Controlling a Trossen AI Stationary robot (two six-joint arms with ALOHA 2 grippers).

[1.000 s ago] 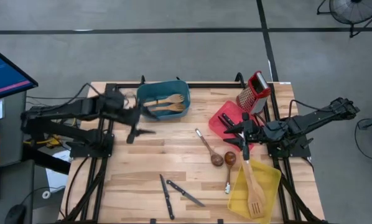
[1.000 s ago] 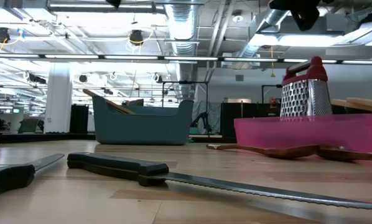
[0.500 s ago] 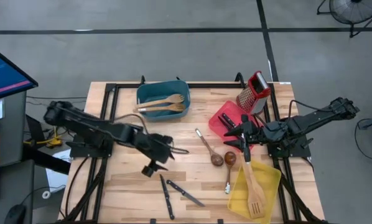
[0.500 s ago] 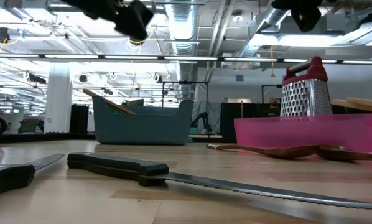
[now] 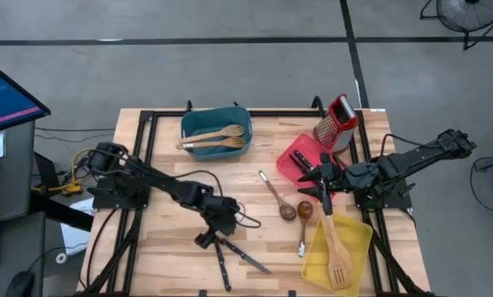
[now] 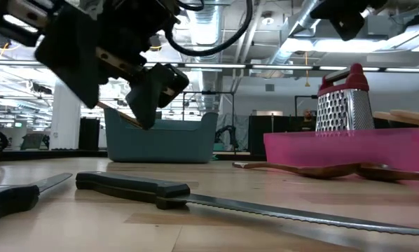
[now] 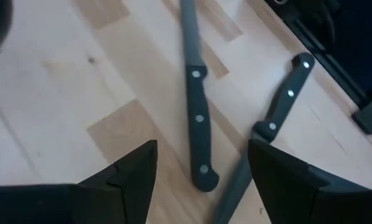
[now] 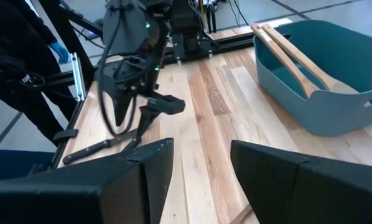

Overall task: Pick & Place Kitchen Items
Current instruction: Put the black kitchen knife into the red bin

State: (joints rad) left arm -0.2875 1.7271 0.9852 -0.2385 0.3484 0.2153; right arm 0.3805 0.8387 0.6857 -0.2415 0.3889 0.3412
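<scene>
Left claw (image 5: 213, 240), jaws spread & empty, has swung from the teal bin (image 5: 199, 125) to hover over two knives (image 5: 234, 257) near tabletop's front edge; pickup likely next. Right claw (image 5: 321, 183) half-spread, empty, by red bin (image 5: 292, 167).

An open industrial lab or workshop floor is shown — not a home kitchen. Exposed silver ventilation ducts (image 6: 209, 31) and strip lights are seen on the bare ceiling, with white columns and dark equipment racks far behind. The wooden table (image 5: 172, 239) is bolted into a black metal frame and set on a grey concrete floor (image 5: 230, 74) marked with dark lines. A computer monitor (image 5: 7, 99) is placed beside the table — a floor fan (image 5: 469, 16) is seen in one corner.
</scene>
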